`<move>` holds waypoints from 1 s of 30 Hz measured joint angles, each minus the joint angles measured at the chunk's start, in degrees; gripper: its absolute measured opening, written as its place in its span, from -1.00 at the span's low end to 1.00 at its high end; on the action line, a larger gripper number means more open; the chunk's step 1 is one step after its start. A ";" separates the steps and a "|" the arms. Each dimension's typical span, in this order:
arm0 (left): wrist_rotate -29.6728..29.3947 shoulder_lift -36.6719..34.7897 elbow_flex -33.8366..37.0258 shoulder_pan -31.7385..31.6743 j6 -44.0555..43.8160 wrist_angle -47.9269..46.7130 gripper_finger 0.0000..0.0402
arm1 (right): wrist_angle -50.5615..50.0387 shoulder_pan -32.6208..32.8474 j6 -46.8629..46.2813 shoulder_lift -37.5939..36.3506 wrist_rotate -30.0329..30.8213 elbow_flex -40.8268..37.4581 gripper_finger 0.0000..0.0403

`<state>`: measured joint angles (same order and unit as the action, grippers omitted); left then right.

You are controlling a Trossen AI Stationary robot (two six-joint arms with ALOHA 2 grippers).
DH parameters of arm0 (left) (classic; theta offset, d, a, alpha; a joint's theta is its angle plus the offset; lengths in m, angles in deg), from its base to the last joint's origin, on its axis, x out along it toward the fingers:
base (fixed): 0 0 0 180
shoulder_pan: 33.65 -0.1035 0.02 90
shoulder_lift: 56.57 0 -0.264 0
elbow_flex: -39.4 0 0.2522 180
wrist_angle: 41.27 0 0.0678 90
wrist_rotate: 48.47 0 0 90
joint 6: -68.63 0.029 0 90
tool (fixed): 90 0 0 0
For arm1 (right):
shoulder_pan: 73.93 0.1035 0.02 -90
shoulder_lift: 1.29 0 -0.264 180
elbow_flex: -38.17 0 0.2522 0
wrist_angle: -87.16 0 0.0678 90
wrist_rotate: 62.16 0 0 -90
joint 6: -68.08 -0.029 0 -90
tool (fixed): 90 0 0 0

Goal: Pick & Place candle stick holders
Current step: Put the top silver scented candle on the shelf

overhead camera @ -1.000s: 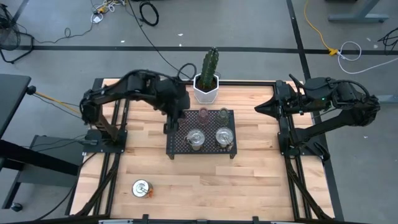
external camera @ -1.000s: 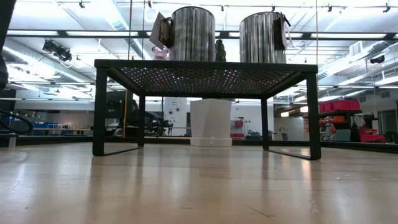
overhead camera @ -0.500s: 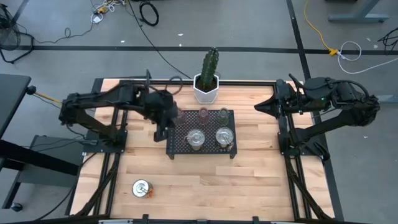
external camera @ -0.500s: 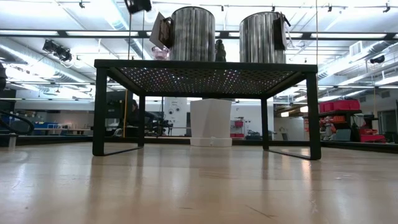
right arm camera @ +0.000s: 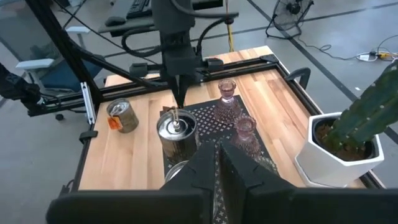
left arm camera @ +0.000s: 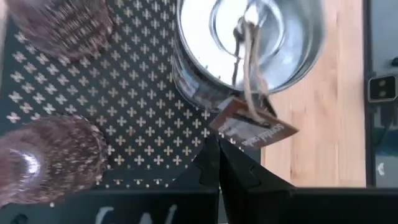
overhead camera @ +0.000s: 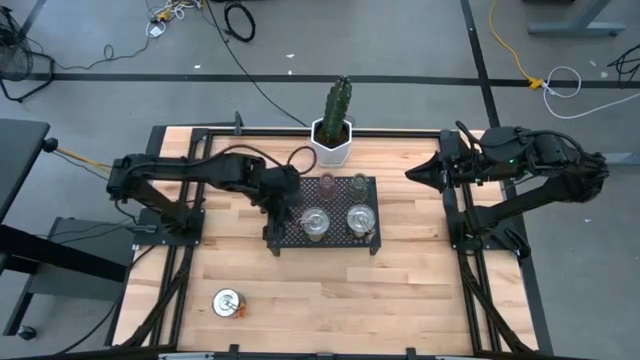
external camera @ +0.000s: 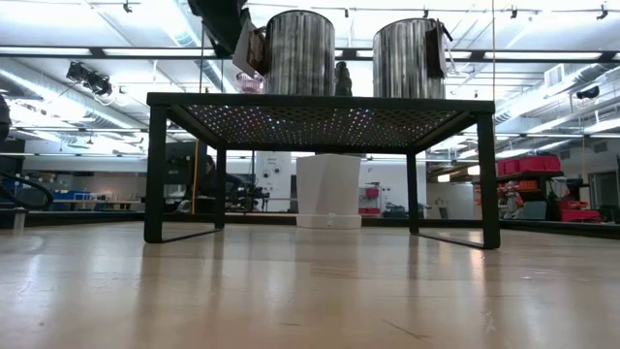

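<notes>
A black mesh tray (overhead camera: 335, 202) stands on legs at the table's middle. On it stand two silver candle stick holders (overhead camera: 315, 222) (overhead camera: 360, 218) on the near side and tinted glass cups (overhead camera: 327, 184) (overhead camera: 358, 183) along the far side. Another silver holder (overhead camera: 229, 302) stands on the wood near the front left. My left gripper (overhead camera: 280, 205) is shut and points steeply down over the tray's left end, beside the left silver holder (left arm camera: 249, 43) and its paper tag (left arm camera: 252, 127). My right gripper (overhead camera: 412, 175) hangs shut above the table's right edge. My left gripper (left arm camera: 217, 155) has its shut fingertips right at the left silver holder's paper tag (left arm camera: 236, 124), coming from above and the table's left. I cannot tell whether they touch it. My right gripper touches nothing.
A white hexagonal pot with a cactus (overhead camera: 332, 140) stands just behind the tray at the far edge. Bare wood lies in front of the tray and to either side of it. Black frame rails (overhead camera: 185, 270) run along the table's left and right edges.
My left gripper has come down from high over the tray's left end toward the left silver holder. It has entered the low view from above beside that holder's tag, and stays shut. The holders and cups have not moved.
</notes>
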<state>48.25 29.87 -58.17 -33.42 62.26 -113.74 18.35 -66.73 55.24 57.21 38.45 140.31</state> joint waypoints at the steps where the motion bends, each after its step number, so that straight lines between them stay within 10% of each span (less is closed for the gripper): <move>1: 0.02 0.66 0.00 0.00 0.00 -0.28 -1.00 | -0.02 0.02 0.00 0.08 0.00 0.00 -0.89; 30: 0.50 3.73 0.00 0.59 -0.95 10.12 -1.00 | 0.00 0.02 -0.17 1.10 -0.07 0.00 -0.89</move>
<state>48.74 33.61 -58.17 -32.83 61.31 -103.61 18.35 -66.71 55.06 58.31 38.39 140.31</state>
